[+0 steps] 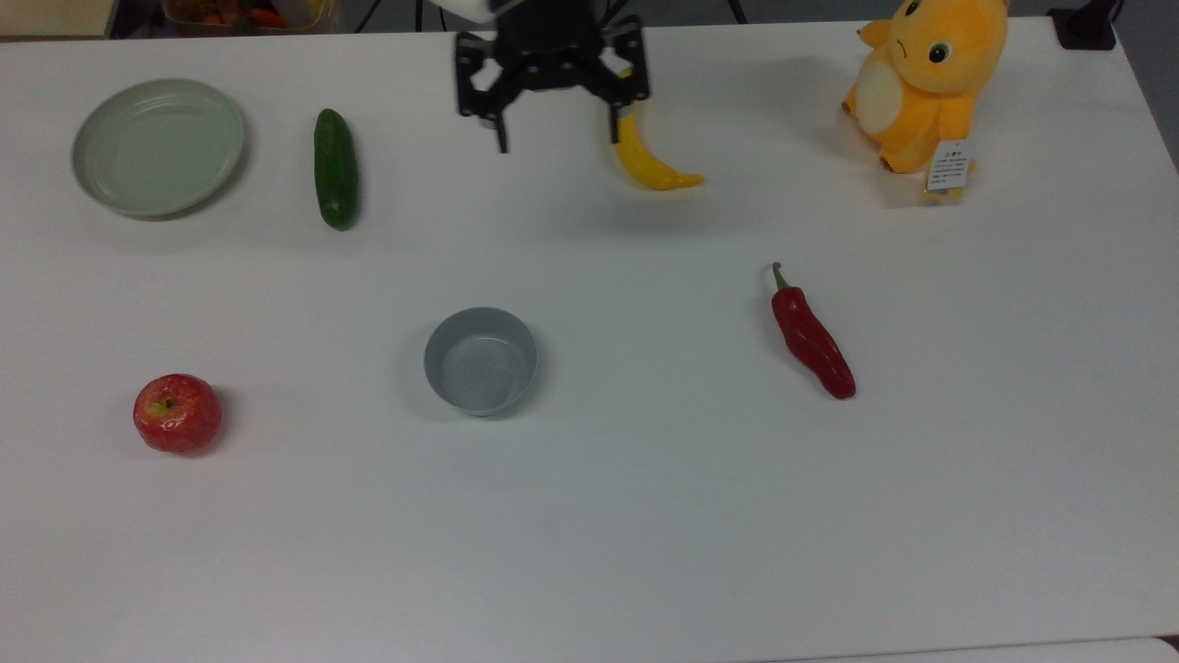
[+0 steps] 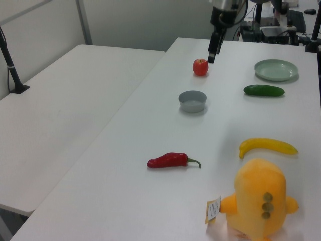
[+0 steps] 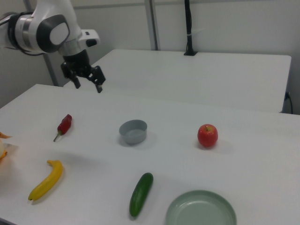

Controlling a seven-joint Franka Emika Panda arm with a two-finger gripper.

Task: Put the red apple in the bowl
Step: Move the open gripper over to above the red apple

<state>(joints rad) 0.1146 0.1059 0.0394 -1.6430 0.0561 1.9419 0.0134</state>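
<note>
Tool [image 1: 555, 143] spread wide, empty, hanging above desk [image 1: 645, 516]; apple [image 1: 178, 413] well apart, toward the top view's lower left, beyond bowl [image 1: 480, 360].

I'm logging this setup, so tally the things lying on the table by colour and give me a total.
Red: 2, the red apple and the chili pepper.
Green: 2, the cucumber and the plate.
Yellow: 1, the banana.
Orange: 1, the plush toy.
Grey: 1, the bowl.
Total: 7.
</note>
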